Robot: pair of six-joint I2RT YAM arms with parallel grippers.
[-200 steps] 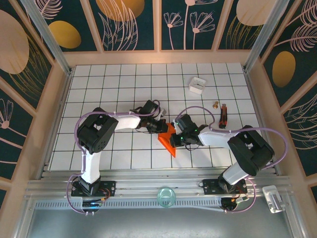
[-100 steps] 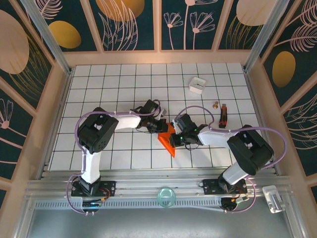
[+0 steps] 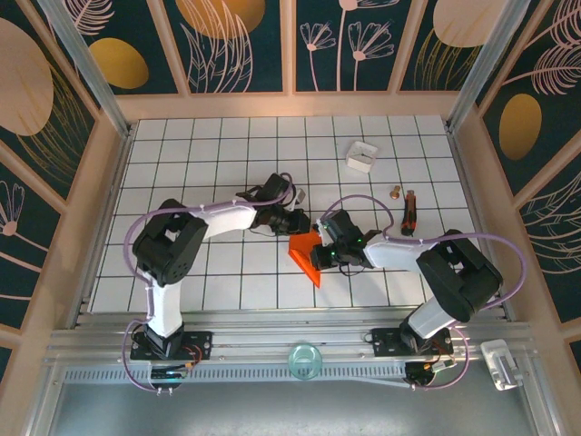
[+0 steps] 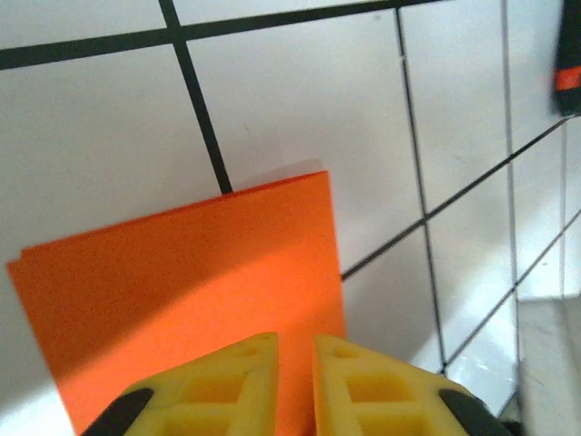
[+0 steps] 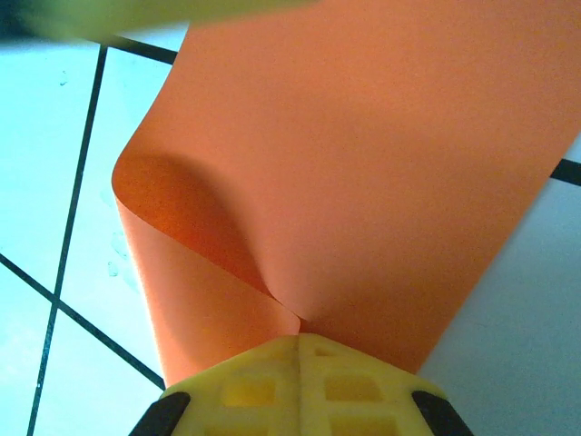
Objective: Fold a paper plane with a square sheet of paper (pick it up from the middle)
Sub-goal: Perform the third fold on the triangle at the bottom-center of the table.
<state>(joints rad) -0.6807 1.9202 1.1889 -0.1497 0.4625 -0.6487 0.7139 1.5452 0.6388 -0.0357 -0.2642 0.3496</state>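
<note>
both arms reach low toward mid-table, elbows bent – right gripper (image 5: 298, 338) pinches a curled fold of the square sheet of paper (image 3: 305, 254) lying just near of centre – left gripper (image 4: 295, 343) hovers over its far edge, fingers almost touching, gripping nothing.

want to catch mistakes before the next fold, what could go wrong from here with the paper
1. The right gripper is pinching the orange paper where it bulges into a loose curl instead of lying flat. Squeezing or pulling there could set a stray crease or crumple it.
2. The left gripper sits at the paper's edge and does not seem to pin it, so the sheet may slide on the table rather than fold squarely.
</note>
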